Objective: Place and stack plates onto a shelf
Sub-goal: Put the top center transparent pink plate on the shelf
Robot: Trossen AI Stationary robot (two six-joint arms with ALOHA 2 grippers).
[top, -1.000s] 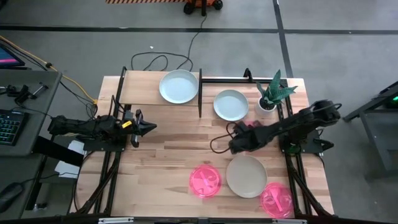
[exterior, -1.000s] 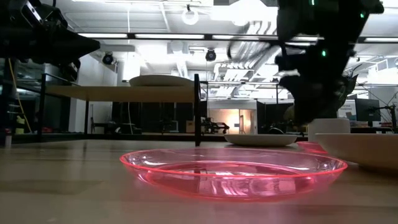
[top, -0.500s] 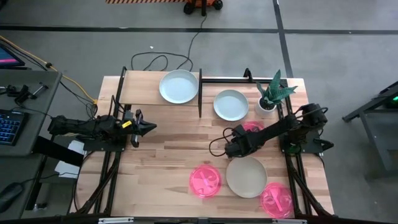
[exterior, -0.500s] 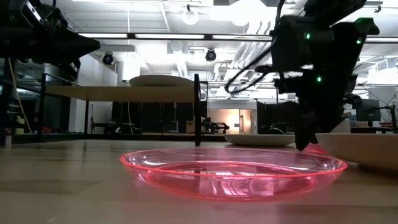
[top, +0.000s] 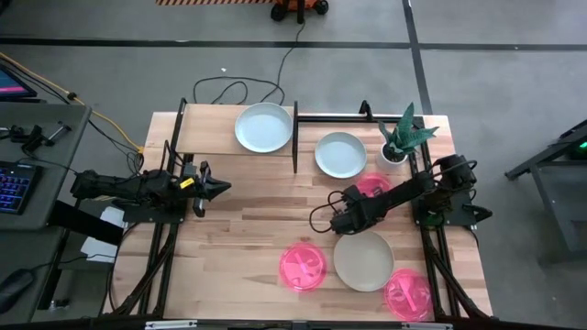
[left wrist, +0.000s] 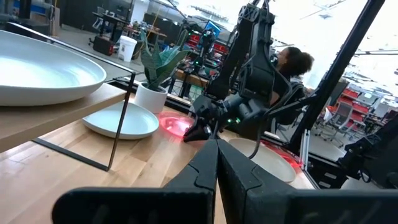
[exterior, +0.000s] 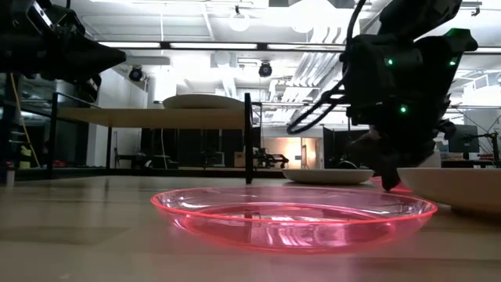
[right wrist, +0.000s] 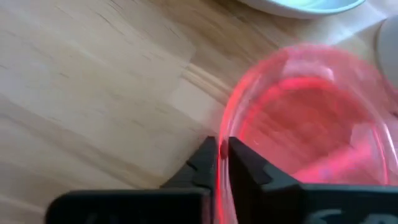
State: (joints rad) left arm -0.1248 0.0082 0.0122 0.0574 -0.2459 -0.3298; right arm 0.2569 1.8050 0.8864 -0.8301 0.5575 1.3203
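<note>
Right gripper [right wrist: 221, 155] pinches the rim of a pink plate [top: 373, 187] on the table [top: 248, 238]; the shelf [top: 206, 137] lies toward 11 o'clock. Left gripper [top: 220, 187] waits, jaws pressed together.

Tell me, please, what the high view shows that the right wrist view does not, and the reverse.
Only the high view shows the shelf bearing one pale plate, the cream plate, two more pink plates and the waiting left gripper at the table's left. Only the right wrist view shows the right gripper pinching a pink plate's rim. Both show that pink plate beside the second pale plate.
</note>
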